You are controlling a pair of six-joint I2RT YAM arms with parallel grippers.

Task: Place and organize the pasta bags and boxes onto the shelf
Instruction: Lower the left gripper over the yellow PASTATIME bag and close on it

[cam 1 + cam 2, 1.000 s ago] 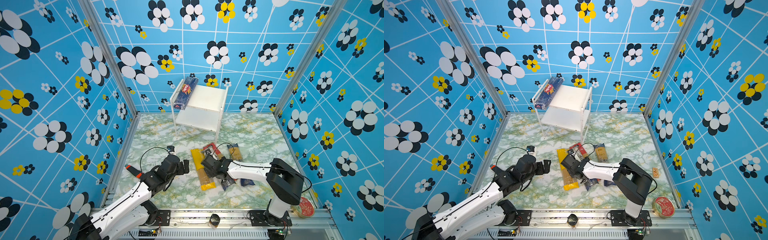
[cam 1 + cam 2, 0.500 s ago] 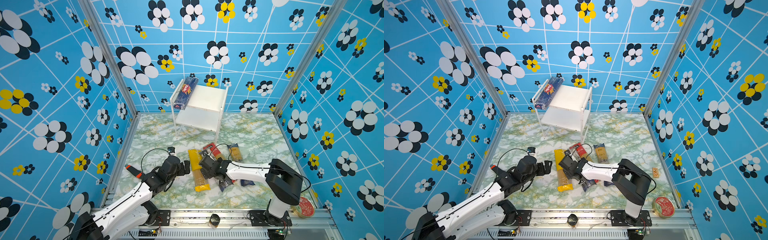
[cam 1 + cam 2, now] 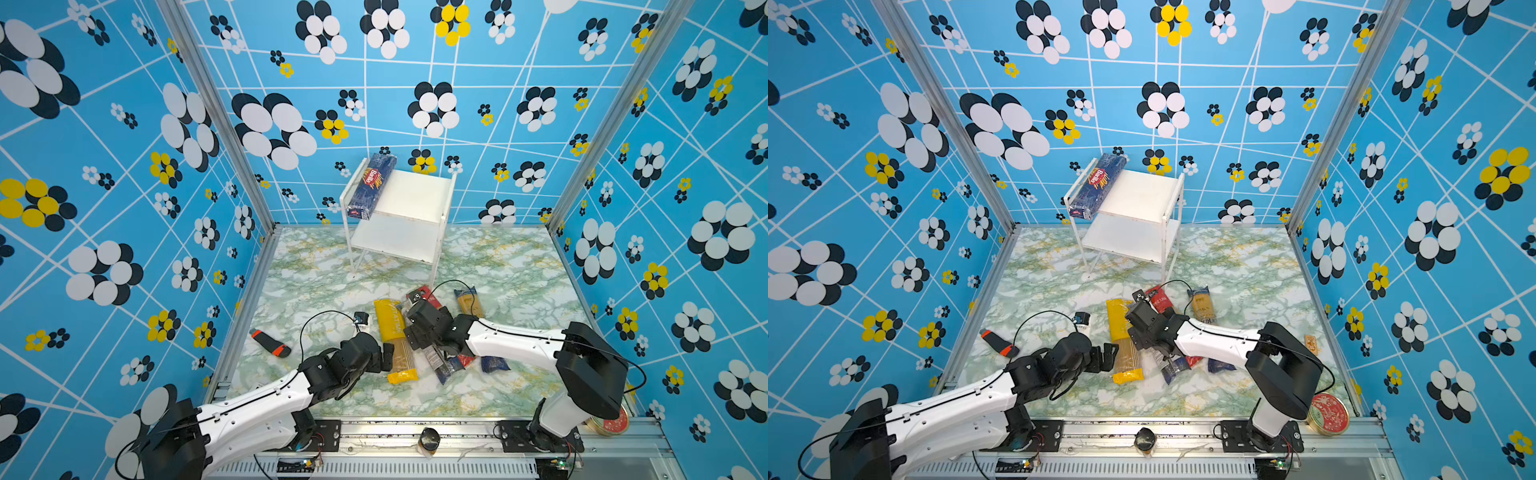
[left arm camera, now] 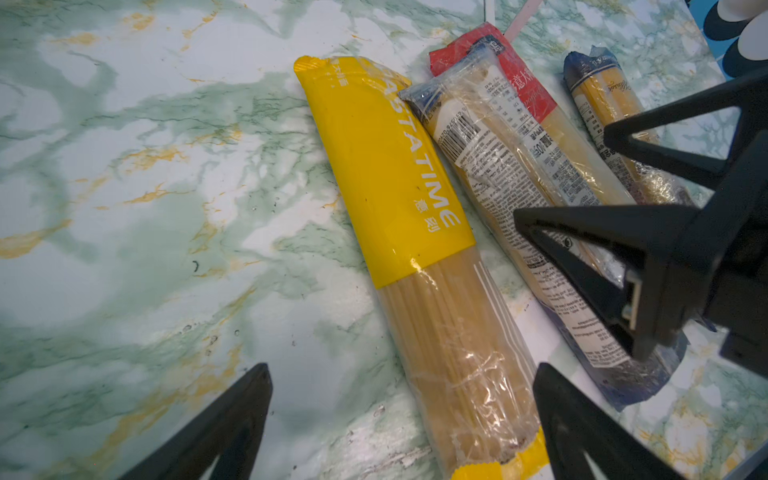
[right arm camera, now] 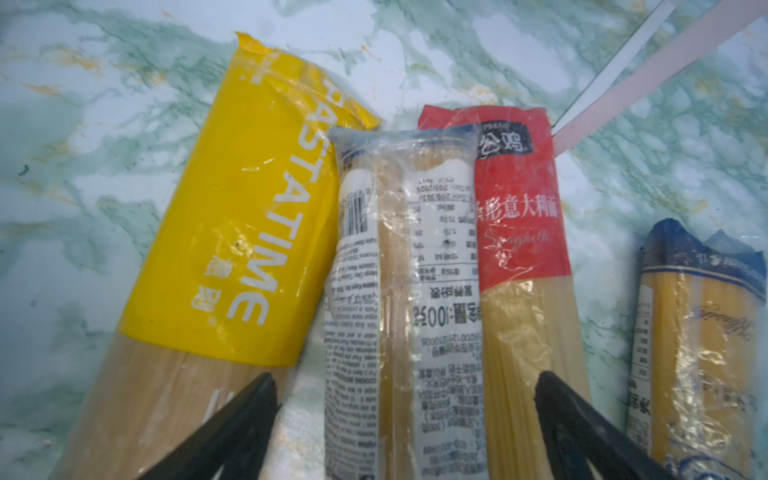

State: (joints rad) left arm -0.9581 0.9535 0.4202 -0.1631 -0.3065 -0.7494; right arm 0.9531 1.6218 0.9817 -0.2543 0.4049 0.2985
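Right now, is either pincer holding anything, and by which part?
Nothing is held. The left pincer is open astride the yellow bag's clear end. The right pincer is open over the white-labelled bag.

Barilla box point(image 3: 371, 187) lies left on top of the shelf point(image 3: 415, 195); pasta bags point(image 3: 392, 328) lie grouped before it.

blue flower-patterned walls point(image 3: 124, 174) enclose a green-veined marble floor point(image 3: 316, 266).

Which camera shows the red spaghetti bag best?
The right wrist view: the red-ended spaghetti bag is close, its label readable. Left wrist view: smaller, partly covered. Both top views: tiny, mostly hidden.
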